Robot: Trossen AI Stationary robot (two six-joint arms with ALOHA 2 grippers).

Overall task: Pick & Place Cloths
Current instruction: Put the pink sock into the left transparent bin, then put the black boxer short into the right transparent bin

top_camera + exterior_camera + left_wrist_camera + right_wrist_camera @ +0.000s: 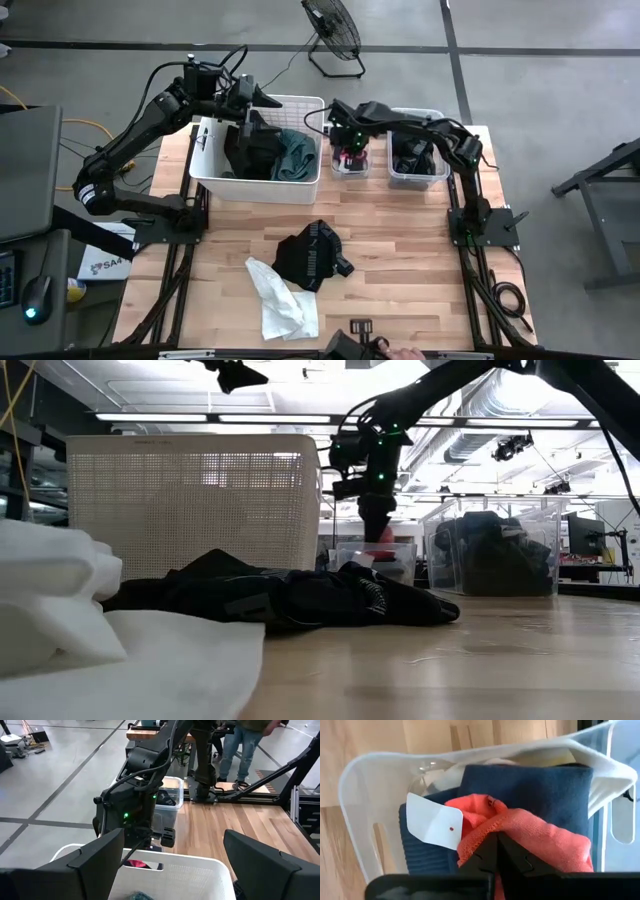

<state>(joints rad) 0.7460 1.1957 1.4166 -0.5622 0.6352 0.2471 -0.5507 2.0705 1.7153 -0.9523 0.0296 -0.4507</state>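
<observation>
Pinching red-pink cloth (520,832) with my right pincer (496,851), clenched on fold inside small clear tub (375,780), grip low for release. Left pincer (172,865) released, hovering over white basket (300,185). Black cloth (312,255), white cloth (280,300) lie on bench (400,260).

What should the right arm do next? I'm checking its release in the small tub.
Probably let go of the cloth, then lift straight up. The right pincer is shut on the red-pink cloth, which lies on a dark blue cloth inside the small clear tub. Rising would clear the tub's rim before any sideways move. The left pincer hangs open above the white basket.
</observation>
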